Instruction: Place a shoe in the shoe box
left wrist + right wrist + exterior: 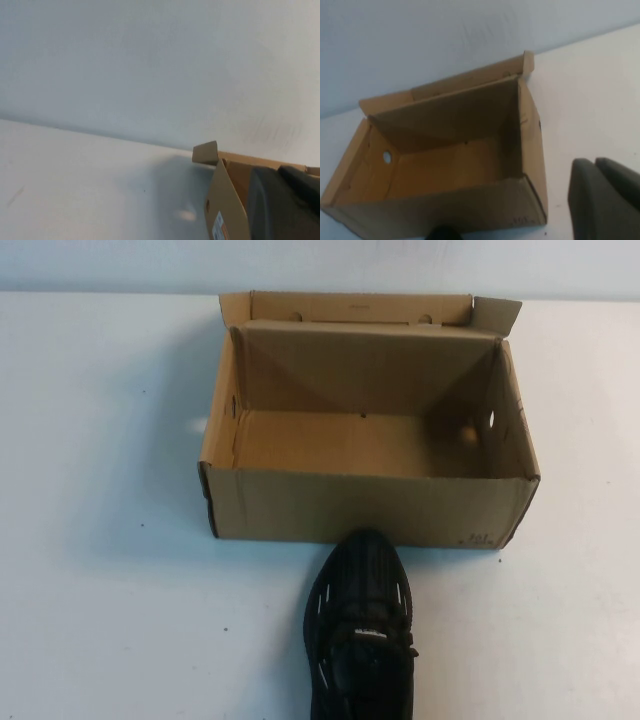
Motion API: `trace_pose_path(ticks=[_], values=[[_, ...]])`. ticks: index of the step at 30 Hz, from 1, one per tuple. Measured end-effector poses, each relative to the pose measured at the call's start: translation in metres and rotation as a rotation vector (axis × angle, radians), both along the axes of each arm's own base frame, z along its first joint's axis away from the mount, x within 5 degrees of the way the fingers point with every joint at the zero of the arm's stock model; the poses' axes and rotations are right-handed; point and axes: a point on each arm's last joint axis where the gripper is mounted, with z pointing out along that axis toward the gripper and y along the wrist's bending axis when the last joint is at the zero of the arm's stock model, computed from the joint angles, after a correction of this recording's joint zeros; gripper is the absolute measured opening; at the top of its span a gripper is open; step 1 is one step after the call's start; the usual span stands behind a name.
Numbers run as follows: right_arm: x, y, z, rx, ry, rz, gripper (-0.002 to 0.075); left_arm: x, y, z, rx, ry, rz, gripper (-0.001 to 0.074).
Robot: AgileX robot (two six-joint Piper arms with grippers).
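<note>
The black knit shoe lies on the white table, its toe touching the front wall of the brown cardboard shoe box. The box stands open and empty, its lid flap up at the back. Neither arm shows in the high view. In the right wrist view my right gripper is shut with nothing in it. It hovers beside the box's near right corner, and the shoe's toe just shows at the picture's edge. My left gripper is shut and empty near the box's left wall.
The white table spreads out on both sides of the box. A pale wall rises behind the table's far edge. Small round holes pierce the box's side walls.
</note>
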Motion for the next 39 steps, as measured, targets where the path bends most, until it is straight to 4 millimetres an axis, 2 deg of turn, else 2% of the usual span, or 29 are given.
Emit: trace_pose_path(ticks=[3, 7, 13, 17, 22, 28, 32, 37, 39], values=[[0.004, 0.004, -0.005, -0.059, 0.041, 0.059, -0.0018, 0.0, 0.0, -0.004, -0.004, 0.042, -0.002, -0.0004], [0.014, 0.009, -0.004, -0.234, 0.062, 0.184, -0.0018, 0.0, 0.0, -0.007, -0.004, 0.082, -0.001, -0.0004], [0.037, 0.031, 0.025, -0.402, 0.109, 0.463, -0.0018, 0.0, -0.002, -0.015, -0.033, 0.17, -0.022, -0.0004], [0.054, 0.058, 0.031, -0.481, 0.163, 0.694, -0.0018, 0.006, -0.004, -0.023, 0.0, 0.292, -0.024, -0.0004], [0.072, 0.096, 0.017, -0.583, 0.24, 0.92, -0.0018, 0.013, -0.006, -0.015, 0.093, 0.43, -0.053, -0.0004], [0.076, 0.138, -0.011, -0.736, 0.292, 1.103, -0.0008, 0.026, -0.012, -0.007, 0.163, 0.607, -0.105, -0.0004], [0.075, 0.161, -0.028, -0.868, 0.296, 1.188, 0.0086, 0.032, -0.013, -0.012, 0.179, 0.702, -0.116, -0.0004], [0.077, 0.183, -0.045, -0.968, 0.266, 1.235, 0.0351, 0.034, -0.013, -0.015, 0.187, 0.737, -0.12, -0.0004], [0.081, 0.189, -0.05, -0.976, 0.251, 1.231, 0.0425, 0.034, -0.013, -0.014, 0.186, 0.736, -0.12, -0.0004]])
